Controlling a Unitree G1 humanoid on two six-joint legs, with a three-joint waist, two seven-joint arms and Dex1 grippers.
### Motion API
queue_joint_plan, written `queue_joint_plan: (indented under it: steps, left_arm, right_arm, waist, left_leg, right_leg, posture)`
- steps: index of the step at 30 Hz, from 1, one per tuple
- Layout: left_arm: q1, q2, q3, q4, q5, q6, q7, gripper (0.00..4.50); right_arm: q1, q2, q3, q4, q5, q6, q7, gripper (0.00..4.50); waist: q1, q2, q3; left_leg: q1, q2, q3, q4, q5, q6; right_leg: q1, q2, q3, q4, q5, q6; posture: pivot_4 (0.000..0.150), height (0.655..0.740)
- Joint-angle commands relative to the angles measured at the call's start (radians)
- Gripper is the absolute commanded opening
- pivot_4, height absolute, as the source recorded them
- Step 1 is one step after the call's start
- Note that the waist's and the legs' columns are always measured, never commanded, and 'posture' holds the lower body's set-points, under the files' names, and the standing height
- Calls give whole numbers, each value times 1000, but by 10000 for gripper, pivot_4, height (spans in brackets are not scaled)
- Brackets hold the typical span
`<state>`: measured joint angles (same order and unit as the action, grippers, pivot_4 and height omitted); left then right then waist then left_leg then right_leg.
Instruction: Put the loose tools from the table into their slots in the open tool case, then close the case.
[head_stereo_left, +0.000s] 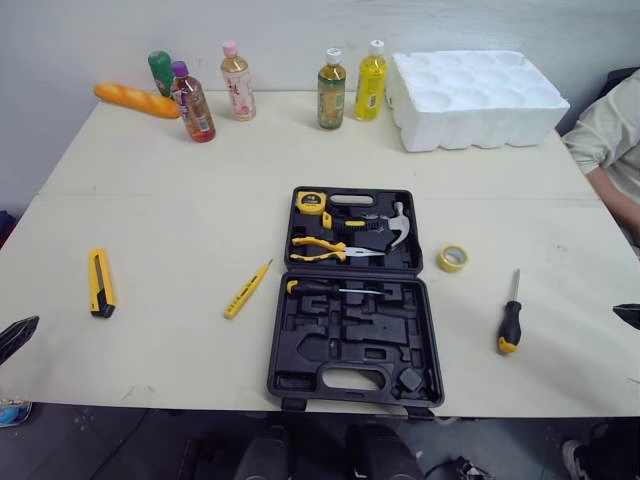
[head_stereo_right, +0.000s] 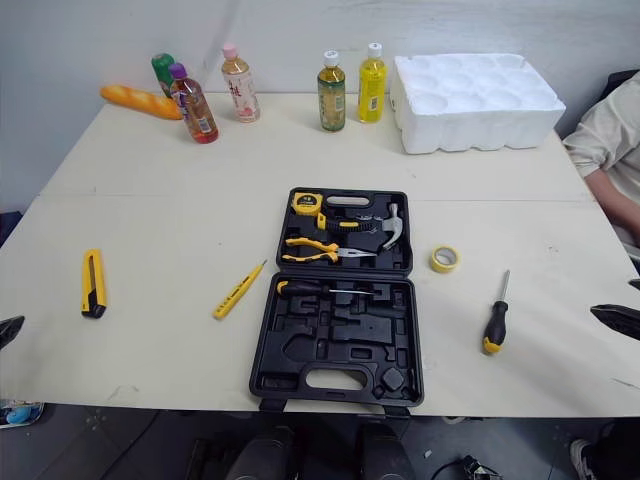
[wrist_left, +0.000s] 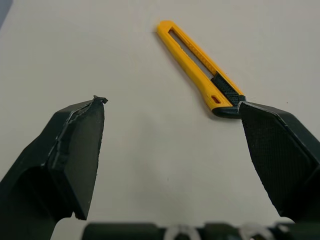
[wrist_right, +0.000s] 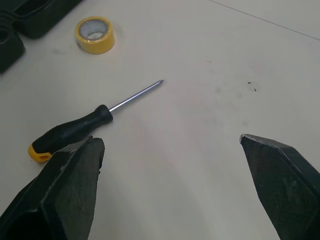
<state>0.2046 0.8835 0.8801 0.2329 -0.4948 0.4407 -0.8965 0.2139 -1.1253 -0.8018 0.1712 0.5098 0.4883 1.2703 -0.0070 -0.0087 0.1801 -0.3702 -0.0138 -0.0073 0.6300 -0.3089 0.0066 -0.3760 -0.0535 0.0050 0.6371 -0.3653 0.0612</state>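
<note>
Black plastic tool case (head_stereo_left: 300, 352) lies open on the pale table (head_stereo_left: 200, 180), with pliers (head_stereo_left: 320, 248), hammer (head_stereo_left: 396, 228) and tape measure (head_stereo_left: 311, 202) slotted in its far half; left of it lie a slim yellow tester pen (head_stereo_left: 247, 289) and, farther out, a yellow utility knife (head_stereo_left: 100, 283); right of it, a yellow tape roll (head_stereo_left: 453, 258) and a black-handled screwdriver (head_stereo_left: 511, 317); left gripper (wrist_left: 171, 102) gapes empty near the knife; right gripper (wrist_right: 169, 138) gapes empty beside the screwdriver.

left tool (wrist_left: 171, 102): black, wedge-shaped | right tool (wrist_right: 170, 138): black, finely textured
</note>
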Motion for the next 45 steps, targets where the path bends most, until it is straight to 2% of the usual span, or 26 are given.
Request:
queue_joint_plan:
  steps: [1, 5, 7, 11, 15, 19, 23, 30, 36, 45]
  left_arm:
    - [-53, 46, -80, -133, -70, 59, -69, 44894]
    - [-178, 88, -252, -233, -105, 108, -148, 44894]
    - [-250, 106, -397, -305, -84, 79, -211, 44894]
    - [-385, 106, -572, -395, -113, 89, -299, 44894]
    - [-589, 47, -736, -470, -198, 157, -374, 44894]
    - [-752, -83, -861, -464, -229, 194, -391, 44894]
    - [-887, -221, -1000, -376, -142, 148, -401, 44894]
    - [-993, -349, -1072, -299, -109, 110, -430, 44894]
    - [-1006, -388, -1077, -288, -96, 102, -431, 44894]
    - [-1037, -437, -1085, -245, -51, 76, -414, 44894]
  right_arm:
    - [70, 72, -93, -212, 73, 82, -18, 45000]
    - [127, 194, -130, -467, 144, 184, -141, 45000]
    - [172, 298, -140, -630, 212, 234, -226, 45000]
    - [250, 439, -147, -858, 275, 284, -383, 45000]
    - [258, 586, -71, -1062, 280, 356, -691, 45000]
    - [243, 691, 59, -1157, 222, 424, -937, 45000]
    - [173, 803, 203, -1175, 164, 477, -1164, 45000]
    - [44, 896, 393, -1069, -26, 495, -1403, 45000]
    - [5, 977, 390, -967, -82, 443, -1449, 45000]
    - [21, 941, 467, -924, -189, 371, -1400, 45000]
  waist:
    - [4, 0, 0]
    - [6, 0, 0]
    - [8, 0, 0]
    - [1, 2, -1]
    - [0, 1, -1]
    - [-3, 0, -1]
    - [0, -1, -1]
    - [-18, -1, -2]
    - [-22, -1, -2]
    - [-21, -1, -2]
  left_leg:
    - [0, 0, 0, 0, 0, 0]
    - [-1, 0, -1, 1, 3, -3]
    - [0, 0, 0, 0, 4, -3]
    - [0, 0, 2, 0, 4, -3]
    - [0, 1, 2, 1, 5, -5]
    - [1, 1, 2, 4, 8, -8]
    - [0, 1, 1, 6, 11, -14]
    - [-1, 3, 2, 8, 12, -14]
    - [-1, 3, 3, 9, 12, -14]
    - [-2, 4, 2, 13, 12, -13]
  right_leg:
    - [0, 0, 0, 0, 0, 0]
    - [0, 0, -2, 2, 0, 0]
    - [1, -1, -2, 2, 1, 1]
    - [0, 0, 0, 4, 1, 1]
    - [0, 1, 0, 7, 1, 1]
    - [0, 2, 0, 10, 1, 2]
    - [0, 5, 1, 11, 1, 3]
    - [-2, 8, 3, 16, 1, 3]
    - [-3, 9, 3, 17, 1, 3]
    - [-3, 9, 3, 18, 1, 3]
  posture:
    - [1500, 7400]
    - [1500, 7400]
    - [1500, 7400]
    - [1500, 7400]
    - [1500, 7400]
    - [1500, 7400]
    - [1500, 7400]
    - [1500, 7400]
    - [1500, 7400]
    - [1500, 7400]
